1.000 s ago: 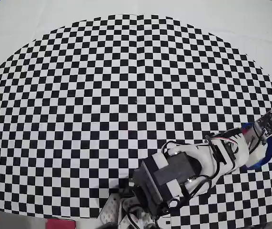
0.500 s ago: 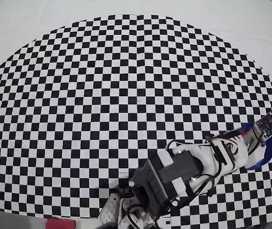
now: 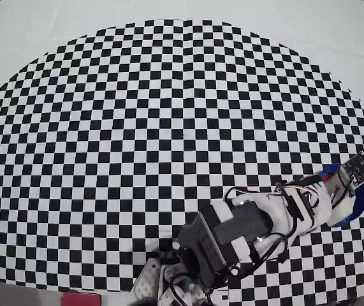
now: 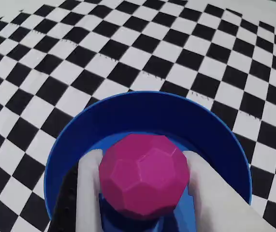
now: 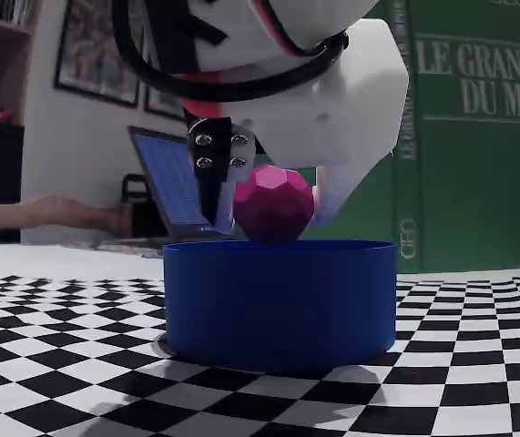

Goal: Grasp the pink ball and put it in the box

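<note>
ball (image 4: pixel 142 176): magenta-pink | box (image 4: pixel 147 113): bright blue | mat (image 3: pixel 169 115): black-white checks | pincer fingers (image 4: pixel 87 193): seemingly white

The arm (image 3: pixel 264 220) is made of white plastic parts with black motor blocks set in them. Thin black, red and white cables loop over its top. The fingers (image 4: pixel 87 193) are smooth and white. In the fixed view a black piece (image 5: pixel 212 173) shows four small silver screws.

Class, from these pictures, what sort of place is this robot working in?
Probably a home study or office: a laptop, framed pictures on the wall and large books stand behind the checkered tabletop.
</note>
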Controlling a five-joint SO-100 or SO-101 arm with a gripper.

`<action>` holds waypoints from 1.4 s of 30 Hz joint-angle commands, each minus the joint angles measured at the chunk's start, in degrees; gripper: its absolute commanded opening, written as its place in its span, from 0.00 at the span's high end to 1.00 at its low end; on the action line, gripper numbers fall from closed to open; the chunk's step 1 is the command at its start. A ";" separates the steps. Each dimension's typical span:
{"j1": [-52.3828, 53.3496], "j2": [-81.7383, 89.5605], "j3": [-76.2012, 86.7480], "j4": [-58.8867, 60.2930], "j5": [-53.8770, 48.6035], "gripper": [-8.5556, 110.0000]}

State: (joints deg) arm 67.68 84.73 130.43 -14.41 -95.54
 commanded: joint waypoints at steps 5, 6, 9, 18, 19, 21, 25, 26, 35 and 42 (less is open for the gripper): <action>0.44 0.18 -2.37 -1.14 -0.18 0.92; 0.44 0.18 -2.37 -1.14 -0.18 0.92; 0.44 0.18 -2.37 -1.14 -0.18 0.83; 0.09 0.18 -2.37 -1.14 -0.18 0.65; 0.00 0.26 -2.37 -1.14 -0.09 0.64; -0.18 0.53 -2.37 -1.23 0.18 0.64; -0.70 2.20 -2.37 -1.41 0.44 0.65; -0.88 2.90 -2.37 -1.41 0.44 0.65; -4.57 14.15 -1.49 -1.05 9.84 0.72; -11.16 23.64 -0.26 -0.97 29.62 0.92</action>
State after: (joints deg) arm 58.89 103.01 130.52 -14.94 -73.39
